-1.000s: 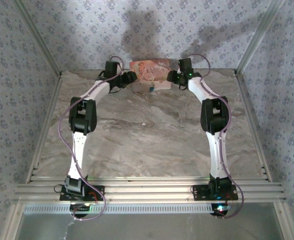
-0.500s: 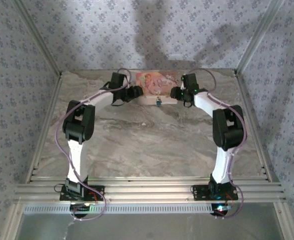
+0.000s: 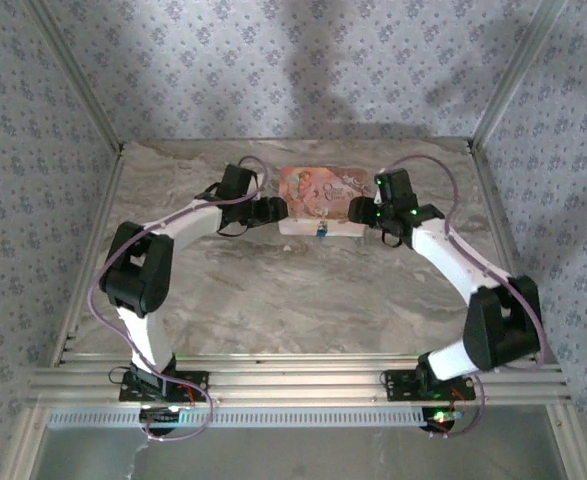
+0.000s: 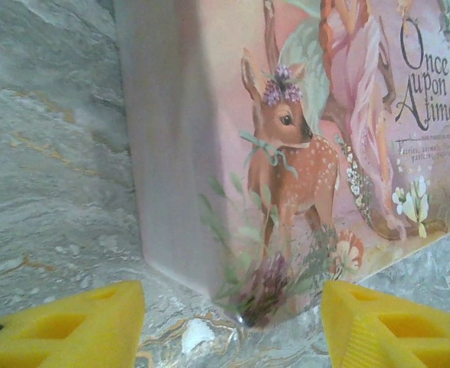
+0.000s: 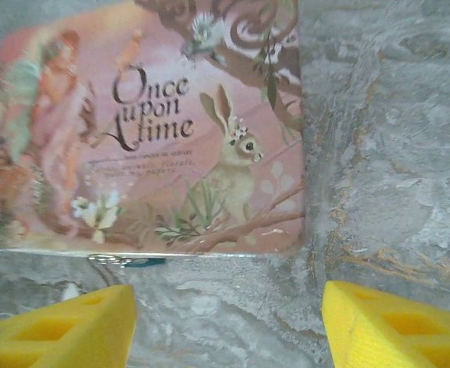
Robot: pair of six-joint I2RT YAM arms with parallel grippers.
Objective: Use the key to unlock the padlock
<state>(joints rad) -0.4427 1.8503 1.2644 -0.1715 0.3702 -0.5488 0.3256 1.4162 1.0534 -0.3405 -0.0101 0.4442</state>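
Right, left tool (image 4: 228,326) and right tool (image 5: 225,326) both gaped wide, one at each end of the pink floral box (image 3: 320,193). Blue padlock (image 3: 320,231) sat at the box's front edge, between them.

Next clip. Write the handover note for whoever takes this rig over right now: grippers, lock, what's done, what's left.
Left gripper: open, empty, at the left end of the pink Once Upon a Time box.
Right gripper: open, empty, at the box's right end.
Padlock: blue, at the middle of the box's near edge, not gripped.
Key: I can't make one out.
Done: no sign of work on the lock. Left: get the key, insert it, turn it.
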